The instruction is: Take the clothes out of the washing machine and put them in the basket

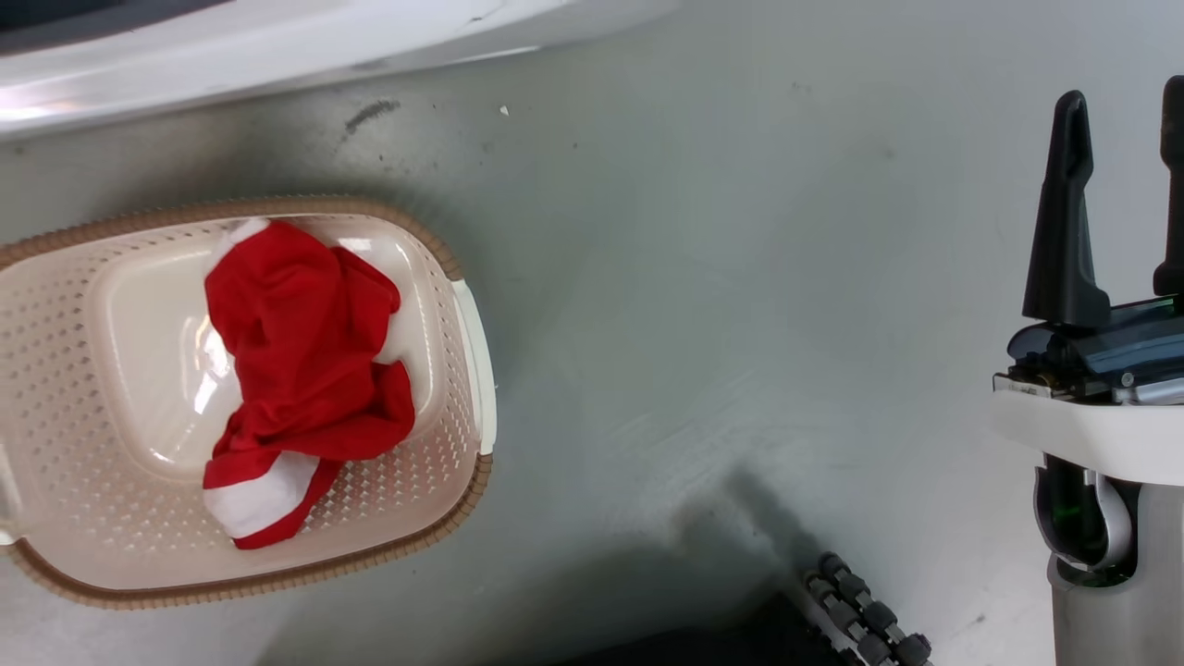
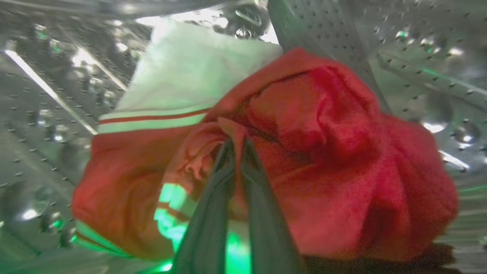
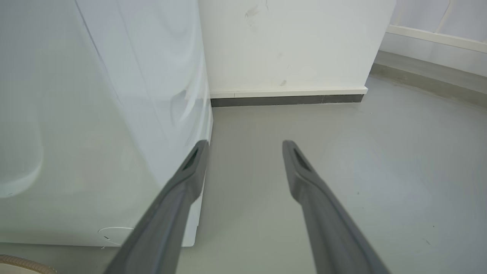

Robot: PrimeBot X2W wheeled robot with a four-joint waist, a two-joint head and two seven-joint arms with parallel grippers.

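Left pincer [image 2: 237,142] pinches red garment [image 2: 323,171] inside washing machine [image 2: 45,95]; right pincer [image 3: 245,146] — spread wide.

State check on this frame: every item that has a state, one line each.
basket garment: crumpled, lying loose in basket
basket: upright, one garment inside
drum garment: bunched in drum, fold pinched
left gripper: shut on drum garment
right gripper: open, empty

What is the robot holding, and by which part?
The left gripper pinches a red fold of the garment inside the drum. The right gripper is open and holds nothing.
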